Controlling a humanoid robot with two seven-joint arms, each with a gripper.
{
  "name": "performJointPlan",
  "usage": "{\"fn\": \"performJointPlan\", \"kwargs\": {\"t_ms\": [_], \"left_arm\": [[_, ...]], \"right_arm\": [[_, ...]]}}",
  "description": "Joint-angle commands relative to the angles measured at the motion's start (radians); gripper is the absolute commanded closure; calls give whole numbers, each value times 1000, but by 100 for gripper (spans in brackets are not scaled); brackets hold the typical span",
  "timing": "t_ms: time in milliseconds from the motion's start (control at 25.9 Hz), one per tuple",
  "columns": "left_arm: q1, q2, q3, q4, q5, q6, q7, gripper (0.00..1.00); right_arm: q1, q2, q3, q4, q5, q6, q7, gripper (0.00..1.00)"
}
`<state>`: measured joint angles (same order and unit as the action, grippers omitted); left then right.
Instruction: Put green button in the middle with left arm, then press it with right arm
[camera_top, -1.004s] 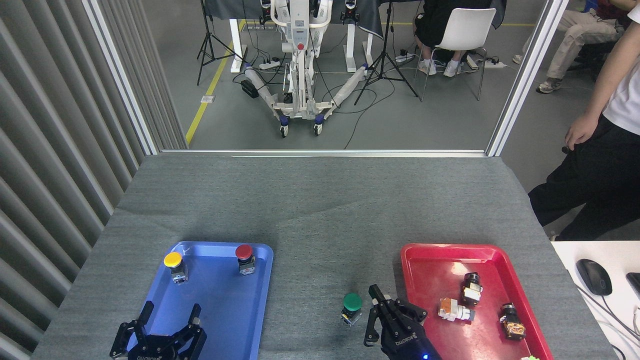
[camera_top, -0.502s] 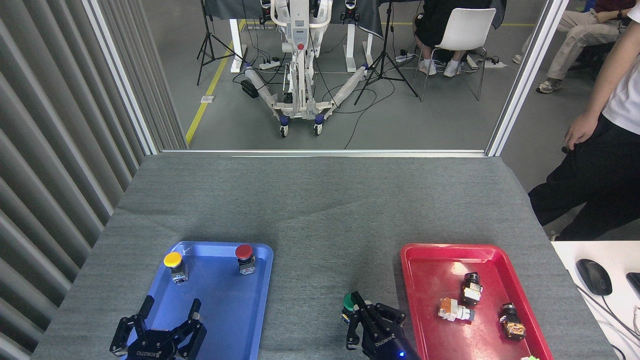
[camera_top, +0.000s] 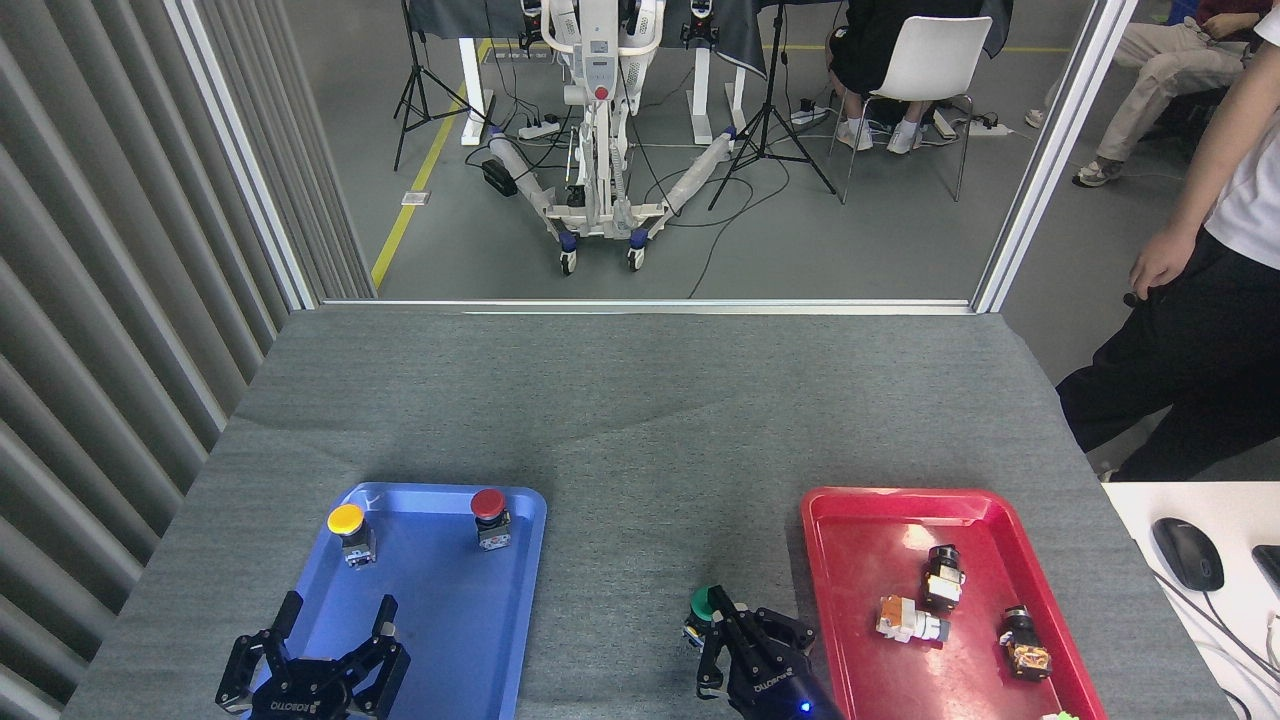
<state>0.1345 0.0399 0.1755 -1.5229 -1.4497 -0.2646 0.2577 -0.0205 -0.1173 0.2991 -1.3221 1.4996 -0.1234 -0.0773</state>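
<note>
Partly, right gripper (camera_top: 722, 640) fingers cover green button (camera_top: 702, 602).

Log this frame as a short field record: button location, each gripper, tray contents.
green button: on the grey cloth between the trays, partly hidden by the right gripper
right gripper: fingers together, over the green button
left gripper: open, empty, over the blue tray's near end
blue tray: yellow button, red button
red tray: three small switch parts
</note>
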Motion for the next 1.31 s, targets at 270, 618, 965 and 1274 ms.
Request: {"fn": "performJointPlan", "kwargs": {"t_ms": [270,618,965,1274], "left_arm": [[4,-2,-2,0,2,7,0,1],[2,-8,-4,-3,0,1,0,1],[-1,-8,-2,-3,0,5,0,1],[2,-3,-4,-17,0,-8,2,1]], "right_arm": [[13,-4,-66,-108,-104,116,-96,15],[125,-33,-296,-183,-107,100,-119,0],[139,-44,-304,-189,-105,96,-122,0],[154,-41,-305,-194,-107,96,-119,0]]}}
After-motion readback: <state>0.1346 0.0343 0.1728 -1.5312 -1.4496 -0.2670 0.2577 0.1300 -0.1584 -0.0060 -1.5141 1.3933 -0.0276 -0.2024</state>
